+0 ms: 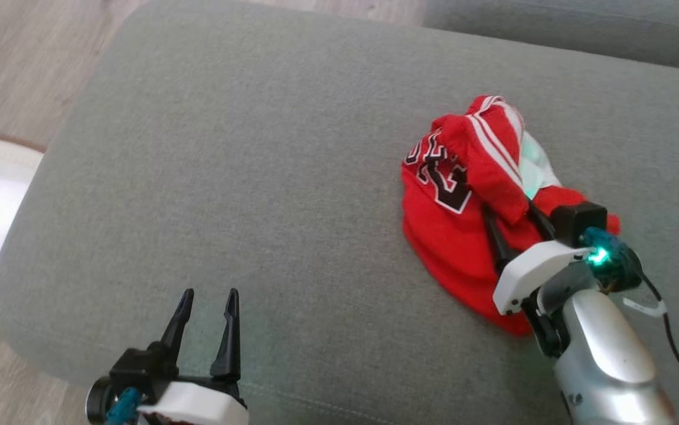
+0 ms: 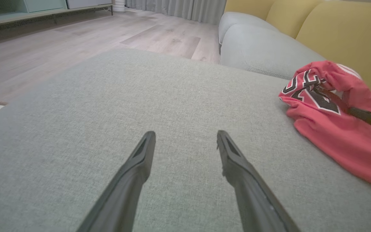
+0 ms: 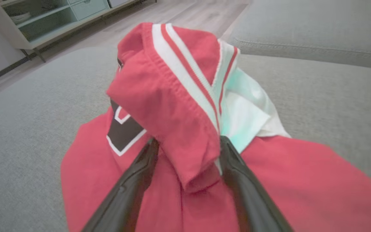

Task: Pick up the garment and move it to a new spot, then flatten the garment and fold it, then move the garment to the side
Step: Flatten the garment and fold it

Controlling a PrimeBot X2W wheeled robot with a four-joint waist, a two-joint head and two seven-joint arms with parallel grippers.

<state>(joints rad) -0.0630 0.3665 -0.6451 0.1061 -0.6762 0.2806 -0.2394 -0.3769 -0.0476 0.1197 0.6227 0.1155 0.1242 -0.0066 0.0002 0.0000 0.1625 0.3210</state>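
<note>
on cushion (image 1: 257,177), crumpled red white-striped garment (image 1: 451,254), left gripper (image 1: 209,292) spread, right gripper (image 3: 188,140) spread astride it

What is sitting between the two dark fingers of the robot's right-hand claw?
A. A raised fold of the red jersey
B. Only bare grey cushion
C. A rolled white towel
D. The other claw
A: in the right wrist view, the right gripper has its open fingers either side of a striped, bunched-up fold of the red jersey, which lies on the grey cushion.
</note>
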